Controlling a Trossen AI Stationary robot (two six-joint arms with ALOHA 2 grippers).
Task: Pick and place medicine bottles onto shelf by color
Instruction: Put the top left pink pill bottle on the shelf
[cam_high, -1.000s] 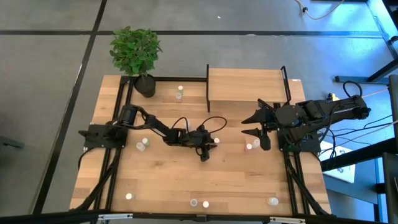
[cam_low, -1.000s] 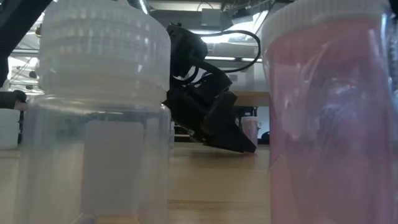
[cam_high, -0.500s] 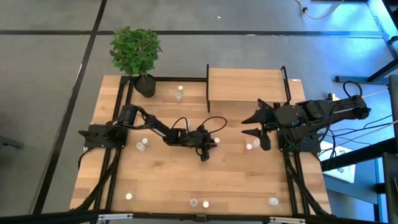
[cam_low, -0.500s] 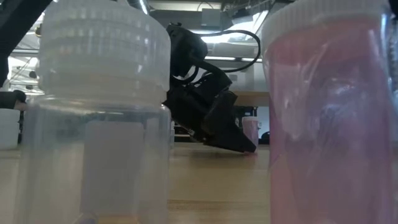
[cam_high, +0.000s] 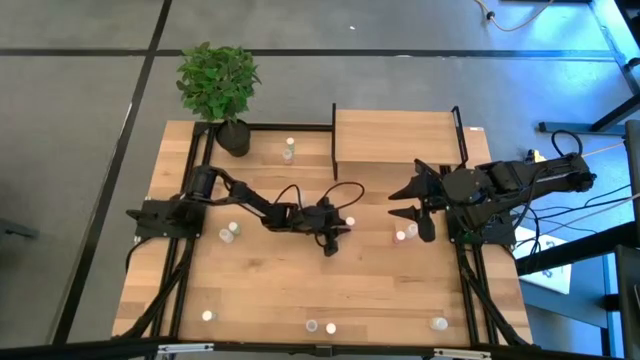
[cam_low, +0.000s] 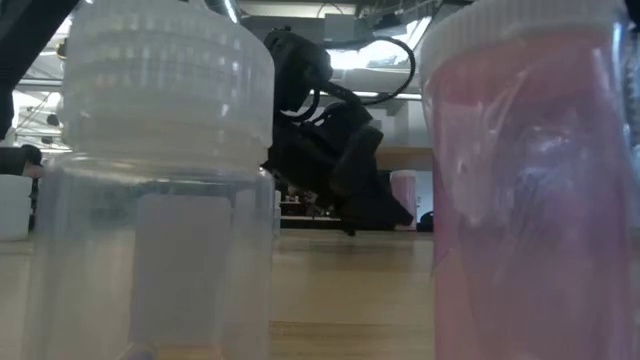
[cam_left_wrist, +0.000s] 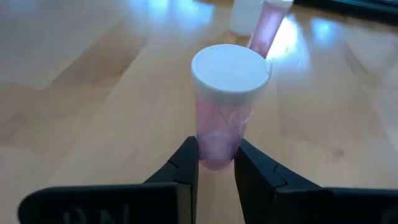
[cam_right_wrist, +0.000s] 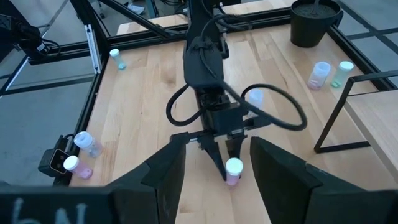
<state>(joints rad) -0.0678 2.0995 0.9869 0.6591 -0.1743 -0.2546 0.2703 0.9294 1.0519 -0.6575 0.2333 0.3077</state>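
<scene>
Left tool (cam_left_wrist: 216, 163) at mid-surface, clamped low on pink bottle (cam_left_wrist: 225, 106), white-capped, roughly 7 o'clock of shelf (cam_high: 398, 136). Likely light, smooth, slip-prone; mid-body hold judged steadier. Right tool (cam_high: 403, 204) parked at 3 o'clock, fingers spread, holding nothing.

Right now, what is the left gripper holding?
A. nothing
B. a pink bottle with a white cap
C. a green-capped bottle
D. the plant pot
B: in the left wrist view the left gripper has its fingers closed on the base of the pink bottle, which has a white cap.
</scene>
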